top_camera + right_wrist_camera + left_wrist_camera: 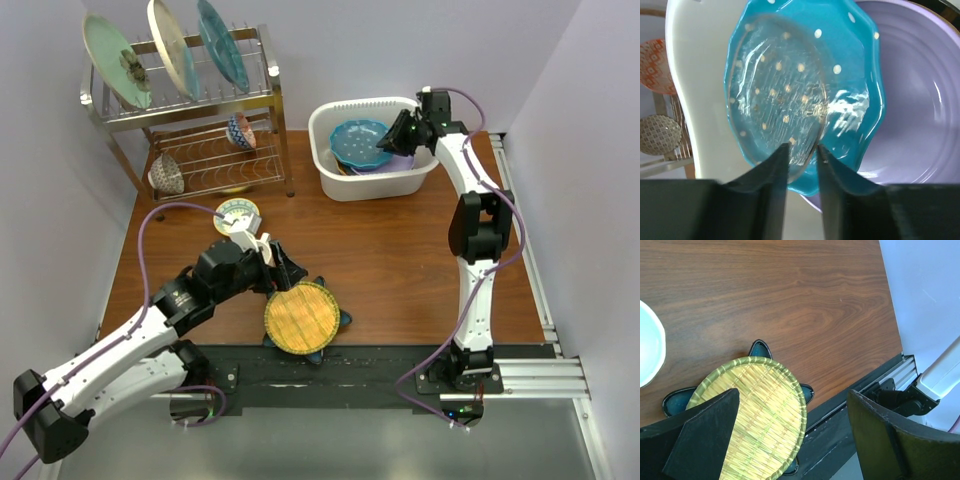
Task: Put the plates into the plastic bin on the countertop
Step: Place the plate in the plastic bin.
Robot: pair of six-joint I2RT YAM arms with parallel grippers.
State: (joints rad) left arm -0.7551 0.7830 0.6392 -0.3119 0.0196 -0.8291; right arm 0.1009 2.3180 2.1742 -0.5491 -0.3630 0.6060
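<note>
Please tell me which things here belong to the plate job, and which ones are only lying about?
Job: plastic bin, blue dotted plate, lavender plate, amber plate, star-shaped plate, mint plate, cream plate, dark teal plate, countertop.
Lying about: wire rack, patterned bowl, grey bowl, mug.

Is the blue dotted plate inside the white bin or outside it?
Inside. The blue dotted plate lies within the bin walls, over a lavender plate.
</note>
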